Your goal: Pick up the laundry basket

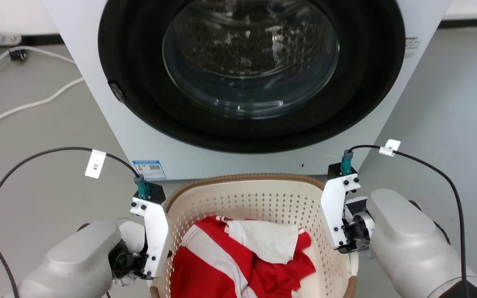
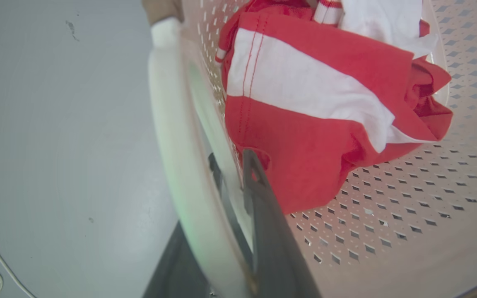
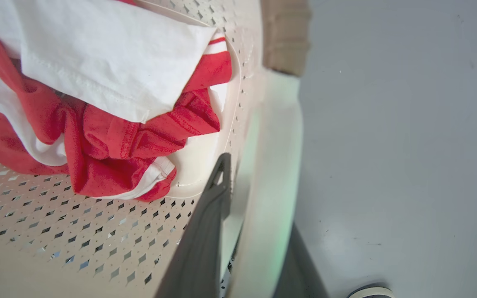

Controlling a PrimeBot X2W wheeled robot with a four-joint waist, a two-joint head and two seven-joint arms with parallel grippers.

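Writing: a white tag on the left arm's black cable reads "3" plus one character I can't make out. A second tag on the right arm's cable looks blank. A blue sticker with a barcode sits low on the washer, its print too small to read. The small grey print on the washer's upper right is also unreadable.

The basket sits just before the washer, between the two arms, with red-and-white clothes heaped inside. The washer door is closed. White cords lie on the floor to the left.

The left gripper is clamped on the basket's left handle, one finger inside the wall and one outside. The right gripper grips the right handle the same way. The clothes lie near the inner fingers.
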